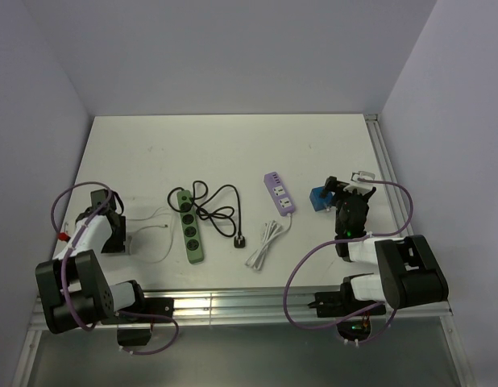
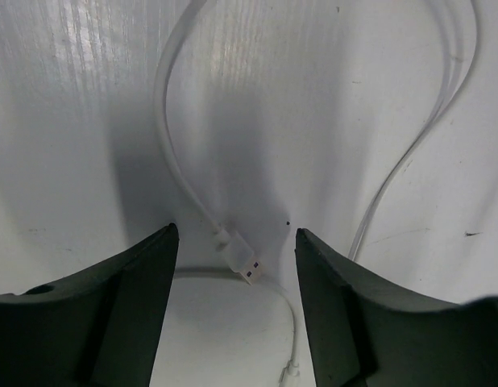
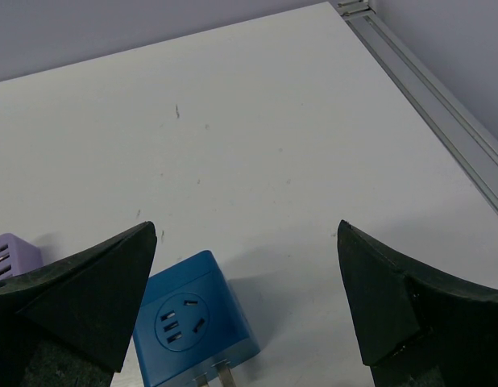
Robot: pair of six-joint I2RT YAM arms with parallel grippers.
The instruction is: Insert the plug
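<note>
Just right of the purple strip (image 1: 280, 192), the plug (image 3: 192, 318) is lying on the surface (image 1: 233, 145), and the right tool (image 3: 247, 230) is hovering beside it, fingers spread, likely readying a grasp. Far left of that strip, the left tool (image 2: 237, 232) is gaping over a white cable (image 2: 172, 153).

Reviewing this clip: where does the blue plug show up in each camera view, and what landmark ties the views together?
Top external: the blue plug lies right of centre, just right of the purple strip.
Left wrist: not in it; only a white cable on the table shows.
Right wrist: the blue plug is at bottom left, socket face showing.
Shared landmark: the purple strip, at the left edge of the right wrist view.
</note>
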